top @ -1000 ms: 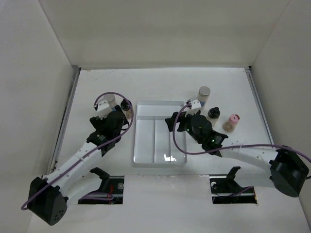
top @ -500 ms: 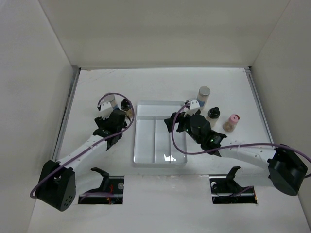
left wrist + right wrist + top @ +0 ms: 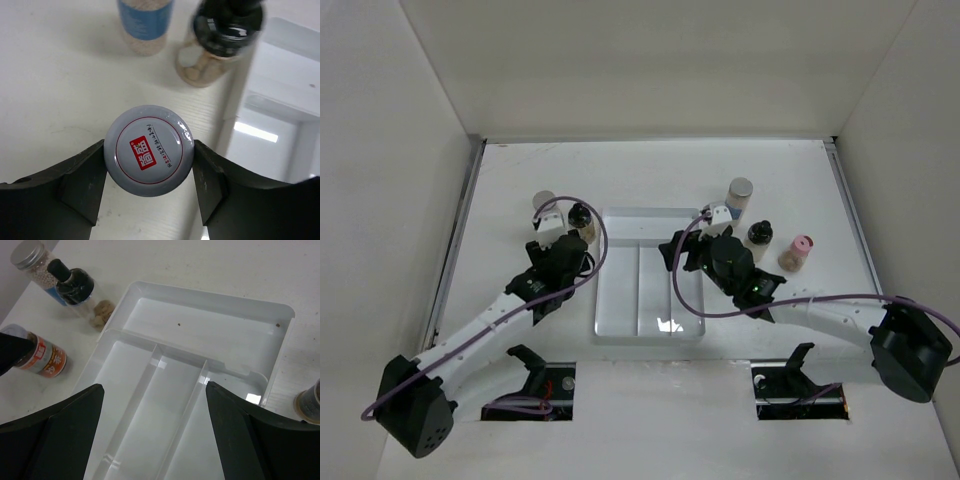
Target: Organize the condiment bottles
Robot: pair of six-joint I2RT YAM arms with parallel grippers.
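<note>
Step in hand: judged to be the pick-up of one bottle from the left group, for transfer to the tray.
Left gripper (image 3: 149, 156): clamped on the red-logo jar (image 3: 149, 148), one finger against the cap at nine o'clock and the other at three o'clock. Contact looks even on both sides.
Jar location: upright in the grip, off the table (image 3: 650, 170), at about ten o'clock from the middle of the tray (image 3: 200, 295), just outside its left wall.
Neighbours: blue-label bottle (image 3: 145, 22) at twelve o'clock of the held jar, black-capped bottle (image 3: 225, 40) at one o'clock. Both are near it but apart from it.
Right gripper (image 3: 154, 386): jaws wide, nothing between them, hovering over the tray's long compartments.
Right group: silver-capped jar (image 3: 740, 195), second black-capped bottle (image 3: 759, 236) and pink-capped bottle (image 3: 802, 245) stand at two o'clock of the tray, untouched.
Lift, recommended: raise further straight up before any sideways travel, so the fingers clear the two neighbours.
Grip, caution: the hold is on the cap rim only. A smooth round cap may slip or swing, so move slowly.
Transfer, recommended: carry toward three o'clock over the tray wall, with the jar's base fully above the rim.
Conflict, risk: the right arm occupies the tray airspace. It should draw back first.
</note>
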